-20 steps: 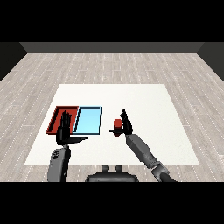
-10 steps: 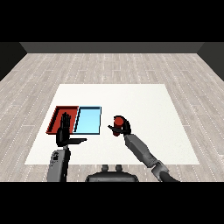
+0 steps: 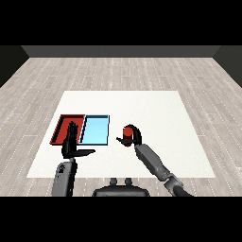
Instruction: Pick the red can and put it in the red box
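Note:
My right hand (image 3: 133,137) has its fingers and thumb curled round the red can (image 3: 125,133), just right of the light blue tray (image 3: 95,130). Whether the can rests on the table or hangs just above it I cannot tell. The red tray (image 3: 62,126) lies at the far left, beside the blue one. Over the red tray's near right corner my left hand (image 3: 72,143) stands upright, fingers straight and thumb out to the right, holding nothing.
Both trays lie side by side on the white table (image 3: 151,108), which stretches out behind and to the right of my right hand. Grey plank floor (image 3: 123,71) surrounds it.
My right hand's fingers have closed round the red can, which earlier stood between open fingers. The left hand has barely moved.

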You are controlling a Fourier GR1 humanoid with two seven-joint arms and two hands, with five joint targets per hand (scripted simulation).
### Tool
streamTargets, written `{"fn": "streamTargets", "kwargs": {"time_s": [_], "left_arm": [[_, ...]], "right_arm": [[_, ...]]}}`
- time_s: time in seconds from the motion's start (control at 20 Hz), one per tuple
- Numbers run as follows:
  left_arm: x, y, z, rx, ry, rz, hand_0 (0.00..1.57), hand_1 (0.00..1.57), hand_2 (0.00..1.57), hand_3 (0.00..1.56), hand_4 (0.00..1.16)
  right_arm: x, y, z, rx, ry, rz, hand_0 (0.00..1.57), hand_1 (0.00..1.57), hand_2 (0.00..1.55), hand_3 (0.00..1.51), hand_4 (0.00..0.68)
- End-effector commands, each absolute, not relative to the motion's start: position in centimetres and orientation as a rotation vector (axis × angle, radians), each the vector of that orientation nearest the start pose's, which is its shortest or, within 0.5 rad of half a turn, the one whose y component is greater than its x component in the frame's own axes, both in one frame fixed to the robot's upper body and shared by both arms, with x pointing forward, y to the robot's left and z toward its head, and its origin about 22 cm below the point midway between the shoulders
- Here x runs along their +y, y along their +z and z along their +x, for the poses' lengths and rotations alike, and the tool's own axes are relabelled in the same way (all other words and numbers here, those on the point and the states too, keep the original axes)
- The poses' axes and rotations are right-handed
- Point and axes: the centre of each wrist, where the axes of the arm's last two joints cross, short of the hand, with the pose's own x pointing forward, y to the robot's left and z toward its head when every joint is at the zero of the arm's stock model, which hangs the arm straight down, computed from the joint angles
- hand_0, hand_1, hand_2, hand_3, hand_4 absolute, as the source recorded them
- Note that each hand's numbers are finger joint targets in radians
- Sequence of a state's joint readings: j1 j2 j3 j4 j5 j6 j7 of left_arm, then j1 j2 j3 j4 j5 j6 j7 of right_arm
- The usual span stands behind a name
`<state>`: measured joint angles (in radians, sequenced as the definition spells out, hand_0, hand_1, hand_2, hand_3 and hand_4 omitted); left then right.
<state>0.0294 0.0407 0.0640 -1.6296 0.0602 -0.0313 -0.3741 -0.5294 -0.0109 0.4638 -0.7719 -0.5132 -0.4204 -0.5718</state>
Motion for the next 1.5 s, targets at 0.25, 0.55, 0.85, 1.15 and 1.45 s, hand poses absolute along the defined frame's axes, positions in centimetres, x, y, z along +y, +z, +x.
{"fn": "streamTargets", "kwargs": {"time_s": [0.25, 0.55, 0.85, 1.15, 1.45], "left_arm": [[23.4, 1.0, 24.3, -1.945, -0.009, -0.016, 0.0, 0.0, 0.0, 0.0, 0.0], [21.6, 0.8, 24.8, -1.906, -0.071, -0.066, 0.0, 0.0, 0.0, 0.0, 0.0], [18.2, 1.7, 25.7, -1.89, -0.099, -0.149, 0.0, 0.0, 0.0, 0.0, 0.0], [16.3, 2.1, 27.9, -1.867, -0.116, -0.213, 0.0, 0.0, 0.0, 0.0, 0.0], [11.1, 3.6, 25.6, -1.855, -0.157, -0.272, 0.0, 0.0, 0.0, 0.0, 0.0]], "right_arm": [[-9.3, -2.8, 31.1, -1.805, -0.017, 0.085, 1.43, 1.43, 1.44, 1.4, 0.656], [-9.2, -0.3, 30.7, -1.859, -0.005, 0.098, 1.44, 1.44, 1.45, 1.41, 0.649], [-8.8, 0.4, 31.4, -1.878, -0.039, 0.134, 1.43, 1.43, 1.44, 1.42, 0.649], [-11.8, 1.5, 31.5, -1.897, -0.012, 0.15, 1.42, 1.42, 1.44, 1.42, 0.662], [-12.6, 2.9, 32.5, -1.912, 0.011, 0.171, 1.41, 1.41, 1.42, 1.41, 0.64]]}}
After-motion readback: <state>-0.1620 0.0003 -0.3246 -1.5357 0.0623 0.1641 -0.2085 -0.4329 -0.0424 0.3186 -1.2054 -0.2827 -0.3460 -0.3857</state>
